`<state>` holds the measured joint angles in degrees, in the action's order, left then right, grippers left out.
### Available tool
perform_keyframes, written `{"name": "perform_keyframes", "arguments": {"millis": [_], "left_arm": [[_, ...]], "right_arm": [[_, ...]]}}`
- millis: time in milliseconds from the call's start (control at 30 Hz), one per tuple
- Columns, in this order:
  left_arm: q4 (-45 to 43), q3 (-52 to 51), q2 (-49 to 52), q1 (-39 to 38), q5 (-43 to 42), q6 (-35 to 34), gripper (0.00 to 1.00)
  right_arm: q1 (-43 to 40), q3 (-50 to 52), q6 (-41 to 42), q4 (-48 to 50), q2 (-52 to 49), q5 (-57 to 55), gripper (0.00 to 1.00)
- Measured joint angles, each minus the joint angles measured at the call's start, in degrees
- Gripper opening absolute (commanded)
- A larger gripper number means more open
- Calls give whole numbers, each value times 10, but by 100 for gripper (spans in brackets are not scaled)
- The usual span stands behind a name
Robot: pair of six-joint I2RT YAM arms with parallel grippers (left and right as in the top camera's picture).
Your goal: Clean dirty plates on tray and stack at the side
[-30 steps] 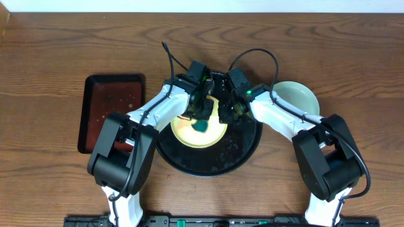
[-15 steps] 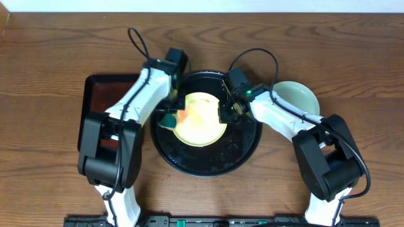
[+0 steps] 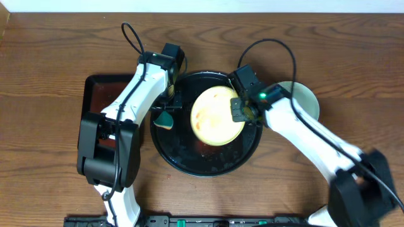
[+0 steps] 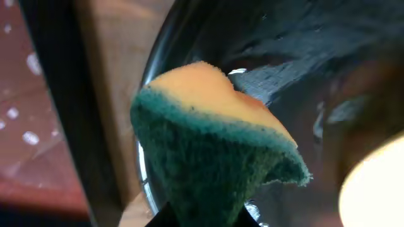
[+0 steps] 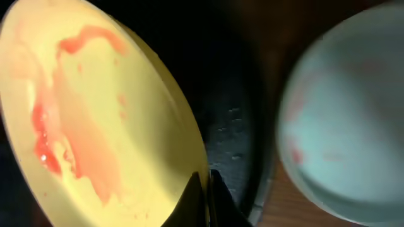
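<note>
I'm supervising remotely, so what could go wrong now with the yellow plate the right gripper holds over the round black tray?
The right gripper pinches only the rim of the tilted round yellow plate; it could slip onto the glossy round black tray. Red sauce streaks remain, so stacking it now beside the pale mint bowl would likely leave it dirty.

Overhead view looks straight down on the whole worktop [image 3: 50, 57], far edge uppermost. Left wrist view sits very close at the left rim of the tray [image 3: 189, 162]; right wrist view likewise at its right rim; all three share that tray.
</note>
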<state>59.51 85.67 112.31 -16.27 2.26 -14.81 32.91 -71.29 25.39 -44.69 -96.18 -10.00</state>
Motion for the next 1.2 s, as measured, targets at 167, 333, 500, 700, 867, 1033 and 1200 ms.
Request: {"name": "perform_keyframes", "arguments": {"millis": [167, 333, 500, 700, 867, 1033, 1200], "left_arm": [[-28, 0, 0, 0, -29, -2, 8], [-32, 0, 0, 0, -46, -17, 8], [-34, 0, 0, 0, -53, -21, 8], [-34, 0, 0, 0, -54, -22, 8], [-34, 0, 0, 0, -54, -22, 8], [-34, 0, 0, 0, -56, -22, 8], [-34, 0, 0, 0, -58, -22, 8]], "right_arm": [[38, 0, -2, -1, 64, -125, 1], [90, 0, -3, -6, 78, -264, 1], [138, 0, -4, -9, 78, -377, 1], [186, 0, -9, -10, 78, -473, 1], [212, 0, -22, -17, 78, -550, 1], [235, 0, -28, -20, 78, -620, 1], [248, 0, -31, -26, 78, -649, 1]]}}
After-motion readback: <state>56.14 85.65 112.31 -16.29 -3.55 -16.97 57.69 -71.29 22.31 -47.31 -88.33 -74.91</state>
